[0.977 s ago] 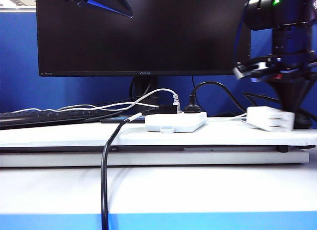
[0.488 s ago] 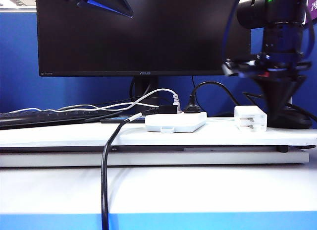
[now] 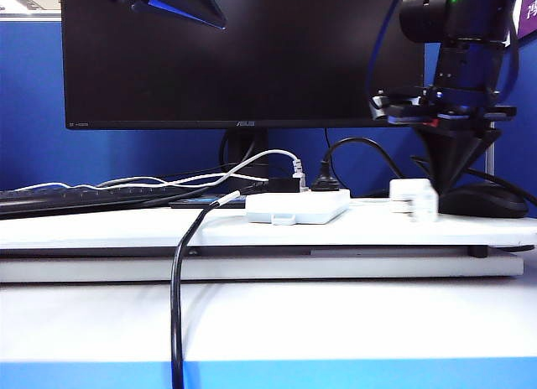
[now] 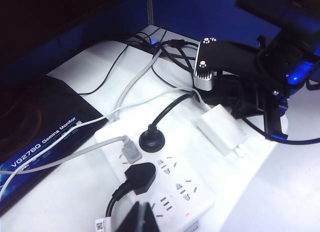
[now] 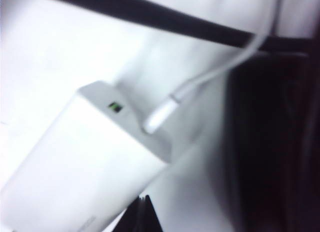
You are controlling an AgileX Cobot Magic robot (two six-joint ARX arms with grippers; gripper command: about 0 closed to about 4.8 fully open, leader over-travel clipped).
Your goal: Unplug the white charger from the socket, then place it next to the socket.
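Note:
The white charger [image 3: 411,198] lies unplugged on the white platform, a short gap to the right of the socket [image 3: 298,206], with its thin white cable [image 5: 200,84] still attached. My right gripper [image 3: 447,186] points down just behind and to the right of the charger [image 5: 85,162]. Its shut tips [image 5: 145,204] sit against the charger's side and hold nothing. The left wrist view shows the charger [image 4: 222,131] lying beside the socket [image 4: 170,182], with the right arm's black body over it. My left gripper [image 4: 142,218] hovers shut above the socket's near end.
A black monitor [image 3: 243,54] stands behind the socket and a keyboard [image 3: 75,198] lies at the left. Two black plugs [image 4: 151,139] and a grey plug [image 4: 131,152] sit in the socket. A black cable [image 3: 178,297] hangs over the front edge. A dark rounded object [image 3: 487,201] lies at the right.
The charger has slid left along the platform toward the socket and turned, with the shut right gripper moving left behind it. The left arm has stayed still.

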